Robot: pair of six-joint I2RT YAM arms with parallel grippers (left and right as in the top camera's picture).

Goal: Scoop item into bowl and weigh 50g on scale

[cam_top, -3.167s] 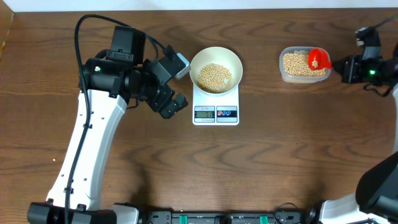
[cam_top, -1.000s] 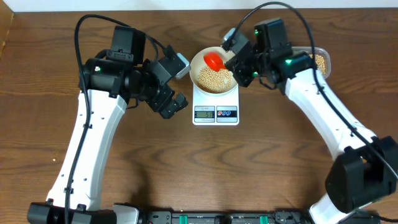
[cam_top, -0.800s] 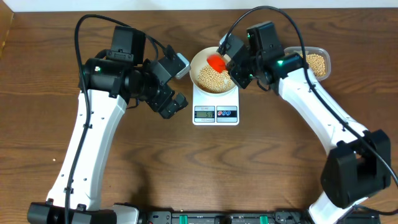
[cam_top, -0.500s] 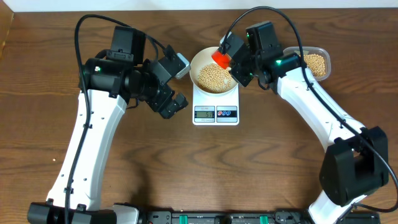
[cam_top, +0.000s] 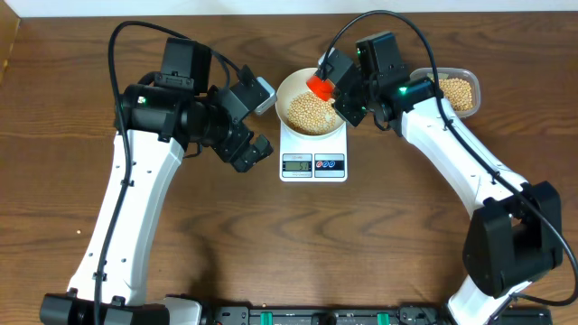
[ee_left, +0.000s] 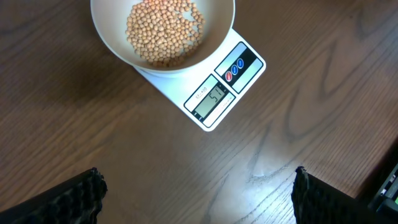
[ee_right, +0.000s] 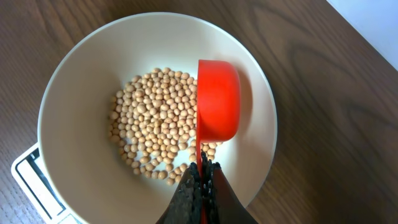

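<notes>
Okay, my right claw [ee_right: 201, 180] is pressed tight on the thin handle of the red scoop [ee_right: 217, 99]. The scoop is tipped on its side above the bowl [ee_right: 68, 81], with its open face toward 9 o'clock in the wrist view. The beans [ee_right: 155, 124] lie heaped in the bottom of the bowl, and the scoop hangs over the 3 o'clock edge of the heap. I cannot tell whether anything is inside the scoop.

From overhead, the bowl sits on the scale [cam_top: 313, 164] and covers its 12 o'clock half, leaving the display and buttons bare at 6 o'clock. My left wrist view catches the display. Digits show, but they are too small for me to read surely.

Meanwhile my left claw [ee_left: 196, 199] is spread wide and holds nothing. It hovers over the bare table [ee_left: 124, 162] at about 9 o'clock of the scale, near it but apart.

Out at 3 o'clock of the bowl, the tub [cam_top: 473, 97] sits with more beans in it, partly hidden by my right arm [cam_top: 456, 158].
</notes>
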